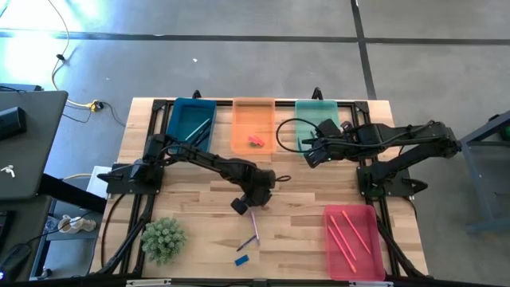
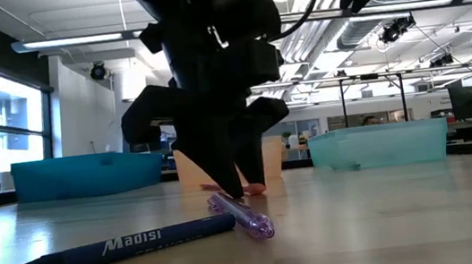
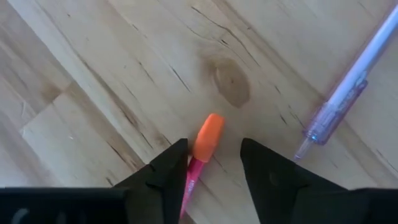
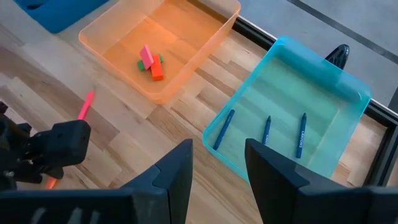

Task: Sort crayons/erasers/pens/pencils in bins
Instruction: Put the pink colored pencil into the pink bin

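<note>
A pink pencil with an orange eraser end (image 3: 208, 134) lies flat on the wooden table near its middle. Its pink far part (image 4: 86, 104) shows in the right wrist view. My left gripper (image 3: 214, 149) (image 1: 253, 199) points down over the pencil's orange end, open, with one finger on each side. My right gripper (image 4: 217, 149) (image 1: 311, 153) hangs open and empty near the teal bin (image 1: 317, 119). The orange bin (image 1: 253, 119) holds pink, green and orange erasers (image 4: 151, 62). The blue bin (image 1: 191, 119) and pink bin (image 1: 351, 239) hold thin sticks. My left gripper straddles the pencil's orange end (image 3: 205, 143) from above, fingers across the pencil. The pencil lies on the table close beside one finger (image 3: 174, 162). Whether that finger touches it, I cannot tell.
A purple pen (image 3: 348, 93) (image 1: 254, 226) lies just beside the left gripper, toward the near edge. Nearer still lie a dark blue crayon (image 2: 124, 245) and a blue eraser (image 1: 242, 259). A small green plant (image 1: 163, 239) stands near the front left corner. Blue crayons (image 4: 267, 134) lie in the teal bin.
</note>
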Available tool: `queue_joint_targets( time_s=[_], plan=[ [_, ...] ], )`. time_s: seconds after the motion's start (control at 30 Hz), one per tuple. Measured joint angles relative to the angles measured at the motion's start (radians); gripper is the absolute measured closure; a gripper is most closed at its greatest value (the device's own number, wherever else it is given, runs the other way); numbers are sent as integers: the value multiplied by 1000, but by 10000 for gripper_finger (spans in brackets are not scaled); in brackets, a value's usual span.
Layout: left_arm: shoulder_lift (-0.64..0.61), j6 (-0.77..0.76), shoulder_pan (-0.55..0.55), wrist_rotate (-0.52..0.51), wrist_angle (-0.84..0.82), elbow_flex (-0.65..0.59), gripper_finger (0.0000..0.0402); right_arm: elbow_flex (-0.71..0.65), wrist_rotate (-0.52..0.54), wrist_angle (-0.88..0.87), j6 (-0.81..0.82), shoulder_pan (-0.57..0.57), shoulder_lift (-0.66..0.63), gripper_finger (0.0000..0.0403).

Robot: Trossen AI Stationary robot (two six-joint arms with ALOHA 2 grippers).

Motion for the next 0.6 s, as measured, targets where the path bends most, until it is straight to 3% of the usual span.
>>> queue_joint_targets(
  time_s=[0.6],
  plan=[
    [1, -12, -15, -24, -16, -1, 393, 0, 0, 0, -3, 0, 0, 265]
  ],
)
